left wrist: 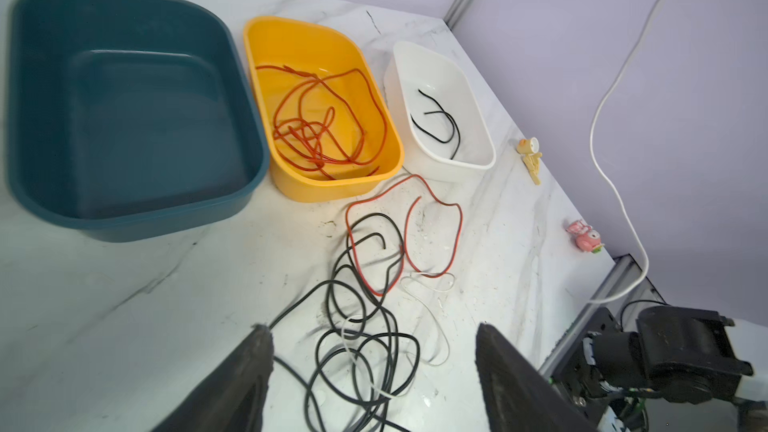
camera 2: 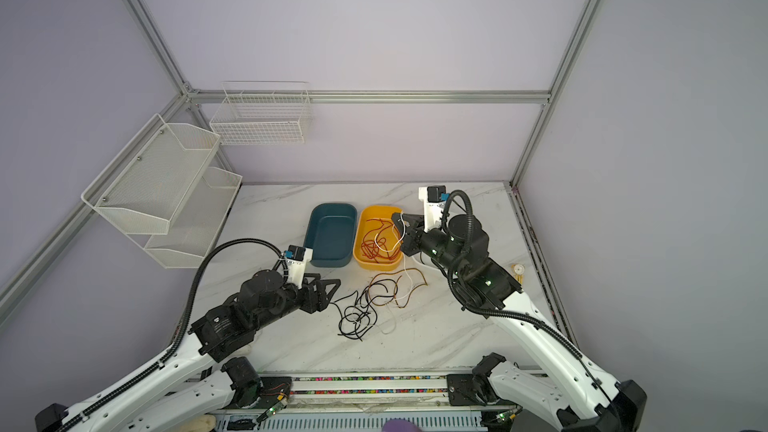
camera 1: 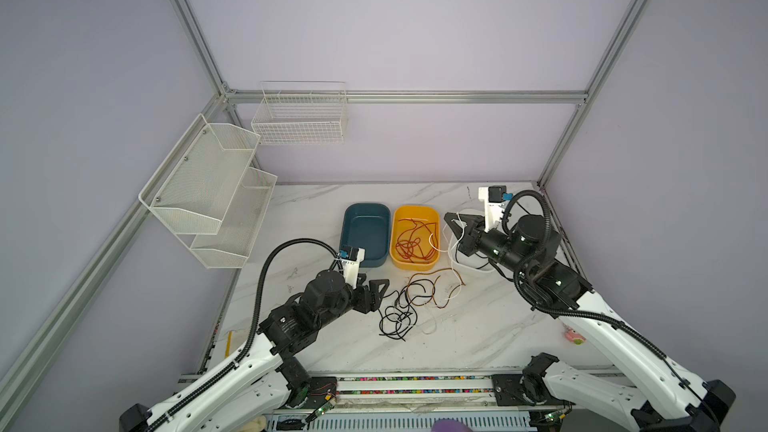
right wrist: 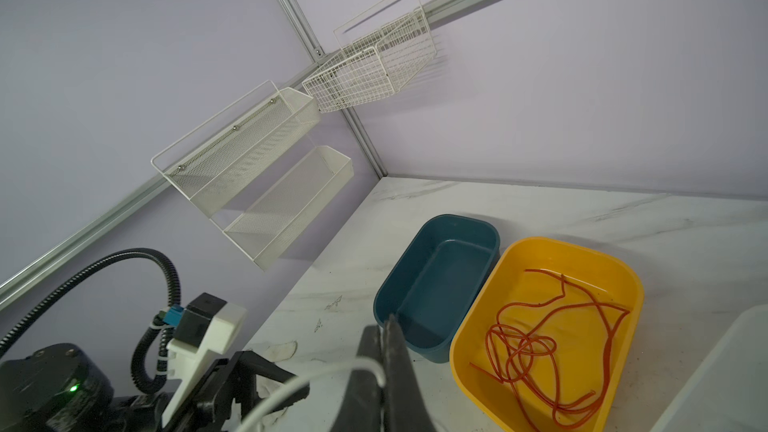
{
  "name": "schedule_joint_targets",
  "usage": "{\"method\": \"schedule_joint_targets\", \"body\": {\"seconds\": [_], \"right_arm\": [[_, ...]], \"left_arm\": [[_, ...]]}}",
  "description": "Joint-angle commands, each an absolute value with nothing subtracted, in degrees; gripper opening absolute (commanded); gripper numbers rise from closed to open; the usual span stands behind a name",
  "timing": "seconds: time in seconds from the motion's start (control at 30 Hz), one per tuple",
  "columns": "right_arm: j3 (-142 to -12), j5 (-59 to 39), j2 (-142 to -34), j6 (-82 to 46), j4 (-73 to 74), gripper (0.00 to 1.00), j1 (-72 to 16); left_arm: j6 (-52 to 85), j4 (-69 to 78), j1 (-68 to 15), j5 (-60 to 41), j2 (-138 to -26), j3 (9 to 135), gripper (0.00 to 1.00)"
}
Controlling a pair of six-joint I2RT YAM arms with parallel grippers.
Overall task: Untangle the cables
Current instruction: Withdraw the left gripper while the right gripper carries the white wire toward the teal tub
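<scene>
Over the yellow tub's (camera 1: 415, 209) three o'clock rim, right gripper (camera 1: 451, 221) pinches a white cable (right wrist: 307, 376), teasing it out, I reckon; left gripper (left wrist: 372, 332) gapes empty at the tangle's (camera 1: 399, 313) nine o'clock. Next: carry the white cable toward the blue tub.

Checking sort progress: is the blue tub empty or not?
Empty. The blue tub shows a bare floor in both wrist views.

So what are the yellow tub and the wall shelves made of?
Yellow tub: looks like smooth, slightly glossy plastic, with rounded moulded corners and soft highlights.
Wall shelves: probably white-painted metal mesh; fine holes and thin wire rims show.
</scene>
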State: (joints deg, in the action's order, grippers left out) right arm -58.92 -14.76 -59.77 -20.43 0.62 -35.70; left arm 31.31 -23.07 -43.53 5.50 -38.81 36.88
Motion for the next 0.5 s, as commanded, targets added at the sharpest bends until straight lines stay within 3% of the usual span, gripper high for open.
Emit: {"method": "schedule_joint_targets", "body": {"seconds": [0.0,0.13,0.47], "right_arm": [[-63.66,-18.71,-64.44,-21.30,4.78,0.00,-35.68],[-67.94,-20.47,-70.57,-22.84,7.69,0.00,-35.77],[-81.25,-19.09,-87.75,-22.12,8.04,0.00,-40.43]], "left_arm": [[31.92,-29.86,-43.26,15.88,-33.34,38.79,0.91],[28.08,-35.14,-43.22,22.46,-29.60,42.78,1.00],[20.10,-36.70,-42.83,40.51,-27.24,43.76,1.00]]}}
